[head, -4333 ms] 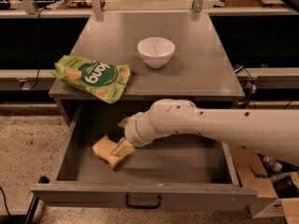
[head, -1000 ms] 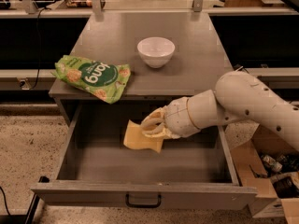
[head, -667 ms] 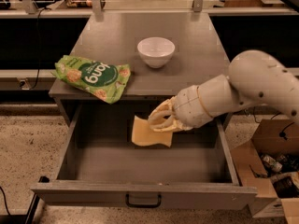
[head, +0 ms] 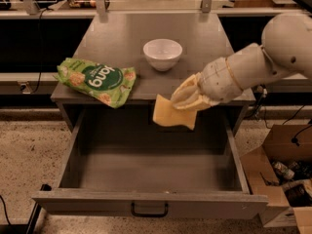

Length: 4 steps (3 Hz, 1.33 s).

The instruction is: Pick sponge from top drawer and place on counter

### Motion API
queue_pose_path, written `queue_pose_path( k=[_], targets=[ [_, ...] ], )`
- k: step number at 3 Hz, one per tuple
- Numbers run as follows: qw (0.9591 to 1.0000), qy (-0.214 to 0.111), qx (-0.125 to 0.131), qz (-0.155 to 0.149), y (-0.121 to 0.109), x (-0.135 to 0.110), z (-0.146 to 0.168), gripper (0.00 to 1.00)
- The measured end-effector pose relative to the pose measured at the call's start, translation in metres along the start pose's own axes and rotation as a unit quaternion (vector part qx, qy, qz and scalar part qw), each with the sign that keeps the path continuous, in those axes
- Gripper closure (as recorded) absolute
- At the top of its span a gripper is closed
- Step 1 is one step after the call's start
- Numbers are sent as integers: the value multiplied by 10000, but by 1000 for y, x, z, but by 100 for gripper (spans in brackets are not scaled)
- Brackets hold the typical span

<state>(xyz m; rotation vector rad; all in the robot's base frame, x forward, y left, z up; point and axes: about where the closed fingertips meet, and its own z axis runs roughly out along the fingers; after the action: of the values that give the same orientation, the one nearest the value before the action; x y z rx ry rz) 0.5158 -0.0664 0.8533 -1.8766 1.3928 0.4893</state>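
Note:
My gripper (head: 184,100) is shut on the pale yellow sponge (head: 171,115) and holds it in the air at the counter's front edge, above the back of the open top drawer (head: 146,204). The sponge hangs down from the cream fingers, tilted. The white arm reaches in from the right. The grey counter (head: 151,38) lies just behind the sponge. The drawer is pulled fully out and its floor shows nothing inside; its dark handle (head: 149,211) is at the front centre.
A white bowl (head: 162,54) stands mid-counter, just behind and left of the gripper. A green chip bag (head: 97,80) lies on the counter's front left, overhanging the edge. A cardboard box (head: 286,179) with items sits on the floor at the right.
The gripper took the sponge from the drawer floor at the left and has lifted it up and to the right, now level with the counter's front edge.

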Motion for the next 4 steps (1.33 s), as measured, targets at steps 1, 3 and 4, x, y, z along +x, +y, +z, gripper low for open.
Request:
queue_pose_path(
  k=[1,3,4],
  targets=[
    [9979,9,171,629,-31,16,-22,100],
    [9693,-677,775,2231,-70,50,-47,100],
    [9492,-871,948,2871,-83,63,-57,100]
  ],
)
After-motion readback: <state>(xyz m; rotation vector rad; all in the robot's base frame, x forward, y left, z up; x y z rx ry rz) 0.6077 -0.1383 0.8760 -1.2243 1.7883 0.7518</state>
